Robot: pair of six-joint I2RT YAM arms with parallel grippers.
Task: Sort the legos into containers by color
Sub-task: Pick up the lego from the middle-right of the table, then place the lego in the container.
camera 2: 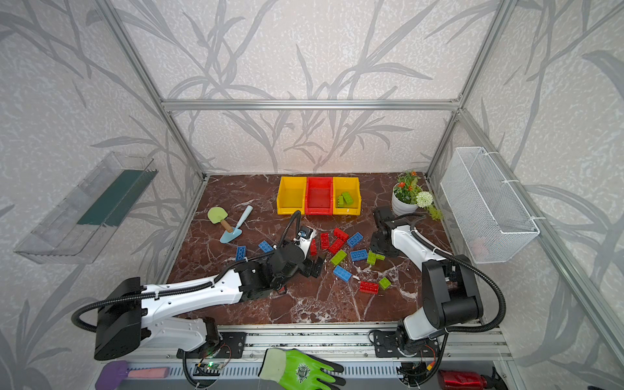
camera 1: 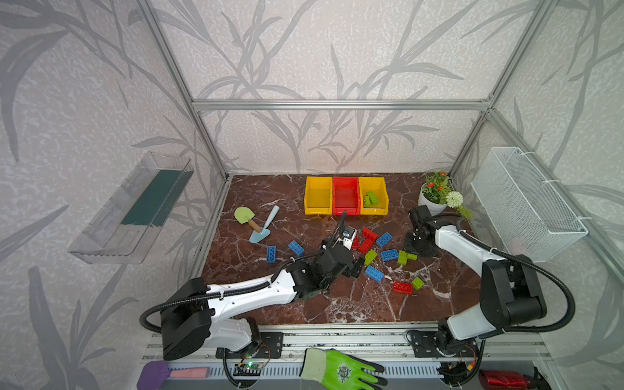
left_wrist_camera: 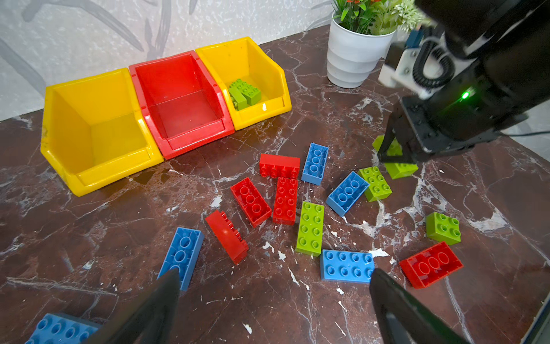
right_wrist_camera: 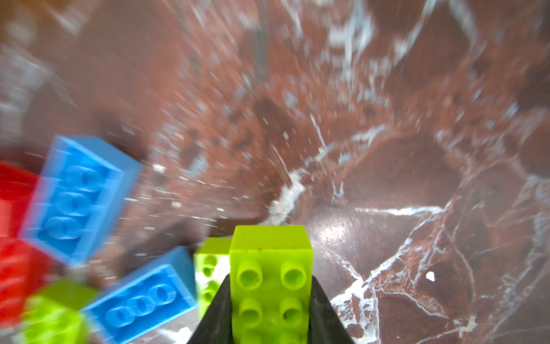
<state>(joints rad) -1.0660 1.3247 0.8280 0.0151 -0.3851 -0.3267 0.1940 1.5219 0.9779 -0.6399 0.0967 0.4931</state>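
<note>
Right gripper [right_wrist_camera: 270,280]: jaws closed on a green brick [right_wrist_camera: 269,244], pinched across its sides with the studs facing the wrist camera (likely so it carries level). It cannot be told whether the brick is off the table. Left gripper [left_wrist_camera: 273,300] is wide open and empty, over loose bricks [left_wrist_camera: 284,199]. The brick's likely destination, the end yellow bin [left_wrist_camera: 235,59], holds green bricks and lies well apart, beyond the pile.

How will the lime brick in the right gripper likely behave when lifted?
The lime brick looks rigid plastic, so it probably won't flex in the right gripper. Its glossy sides might slip. The neighbouring green brick, close beside it, may get nudged.
</note>
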